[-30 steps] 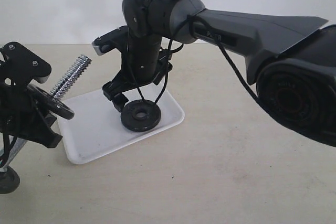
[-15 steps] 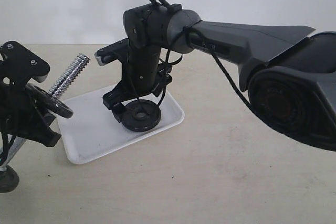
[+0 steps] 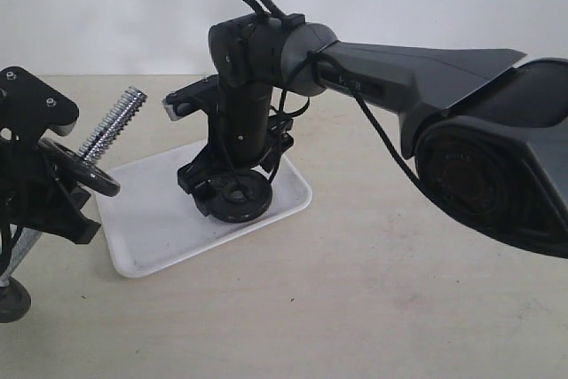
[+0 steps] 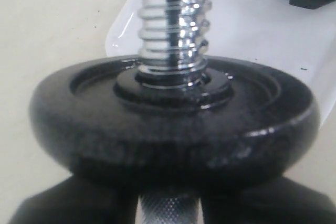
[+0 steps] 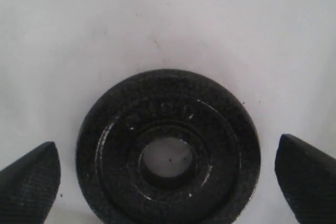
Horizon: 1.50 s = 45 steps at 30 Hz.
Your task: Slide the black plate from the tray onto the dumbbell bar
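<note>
The black plate [image 3: 251, 208] lies flat on the white tray [image 3: 160, 228], near its right end. My right gripper [image 3: 226, 185] has come down over it and is open. In the right wrist view the plate [image 5: 113, 145] sits between the two fingertips [image 5: 31, 182], and neither touches it. My left gripper [image 3: 60, 191] is shut on the dumbbell bar [image 3: 114, 124] at the left, which tilts up to the right. In the left wrist view the threaded end [image 4: 173, 19] rises from a like black disc [image 4: 173, 129] above the left gripper [image 4: 169, 209].
The tray [image 4: 252, 24] lies on a beige table [image 3: 373, 299]. The bar's lower end with another dark disc [image 3: 12, 299] reaches the table's left edge. My right arm's bulky links [image 3: 497, 166] fill the right side of the exterior view.
My right gripper has dropped lower onto the tray, its fingers now level with the plate. The left arm with the bar has barely moved.
</note>
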Each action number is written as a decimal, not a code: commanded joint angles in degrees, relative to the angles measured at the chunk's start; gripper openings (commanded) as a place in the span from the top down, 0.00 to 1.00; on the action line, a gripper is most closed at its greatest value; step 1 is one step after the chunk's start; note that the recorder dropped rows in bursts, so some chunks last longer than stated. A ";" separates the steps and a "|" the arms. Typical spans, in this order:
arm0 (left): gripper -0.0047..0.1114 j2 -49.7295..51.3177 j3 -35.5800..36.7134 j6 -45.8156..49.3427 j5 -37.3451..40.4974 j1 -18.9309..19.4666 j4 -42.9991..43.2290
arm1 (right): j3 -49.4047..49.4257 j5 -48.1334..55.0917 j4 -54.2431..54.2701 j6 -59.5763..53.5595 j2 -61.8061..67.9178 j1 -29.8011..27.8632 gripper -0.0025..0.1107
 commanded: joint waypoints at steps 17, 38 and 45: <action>0.92 -2.27 -1.85 0.68 -28.26 0.10 2.37 | -0.15 1.57 0.05 -0.43 1.75 -0.28 0.05; 0.92 -2.27 -1.85 0.68 -28.23 0.10 2.15 | -0.15 2.41 0.56 -0.20 2.82 -0.28 0.05; 0.92 -2.27 -1.85 0.68 -28.40 0.10 2.15 | -0.15 2.62 0.56 -0.07 2.82 -0.28 0.05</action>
